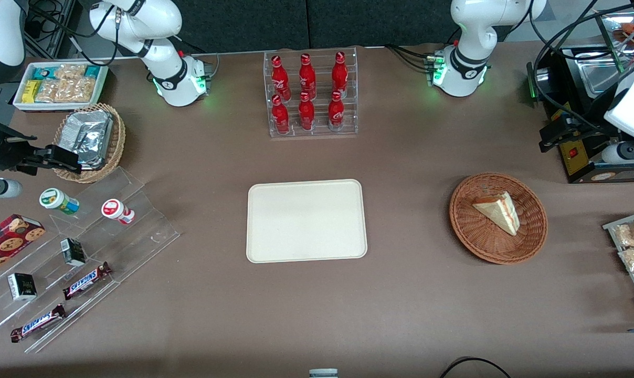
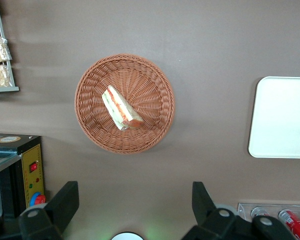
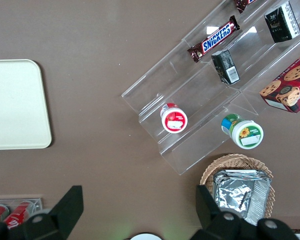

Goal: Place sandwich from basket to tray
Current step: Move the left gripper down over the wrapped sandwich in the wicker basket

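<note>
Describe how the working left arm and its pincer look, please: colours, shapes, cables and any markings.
The left arm has glossy white rounded shells with black joint bands and a small dark logo near its base, where green lights glow. Black cables run from the base. Its pincer, high above the table and nearer the basket than the bottle rack, has two black wedge-shaped fingers on grey mounts, set wide apart.

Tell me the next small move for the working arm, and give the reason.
Probably bring the gripper over the basket and lower it toward the sandwich. Its fingers stand open, empty, high above bare table beside the basket. The sandwich lies in the basket and nothing is on the tray yet.
</note>
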Robot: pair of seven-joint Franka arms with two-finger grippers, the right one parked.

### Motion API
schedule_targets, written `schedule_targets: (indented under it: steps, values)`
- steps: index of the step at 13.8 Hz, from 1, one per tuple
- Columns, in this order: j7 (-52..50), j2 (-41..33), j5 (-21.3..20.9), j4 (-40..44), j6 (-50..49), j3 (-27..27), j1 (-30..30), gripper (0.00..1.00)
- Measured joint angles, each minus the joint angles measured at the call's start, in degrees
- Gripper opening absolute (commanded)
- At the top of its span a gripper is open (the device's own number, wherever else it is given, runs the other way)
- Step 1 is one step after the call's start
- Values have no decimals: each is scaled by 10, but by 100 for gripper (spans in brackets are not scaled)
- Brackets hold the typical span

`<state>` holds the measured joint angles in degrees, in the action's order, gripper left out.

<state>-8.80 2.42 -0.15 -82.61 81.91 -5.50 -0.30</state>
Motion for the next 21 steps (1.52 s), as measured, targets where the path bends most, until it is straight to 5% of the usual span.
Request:
schedule_targets:
  steps: [12,21]
  values:
    - [-21,85,-17,-3,8,12,-28,100]
    - [-261,122,-17,-139,207,13,-63,100]
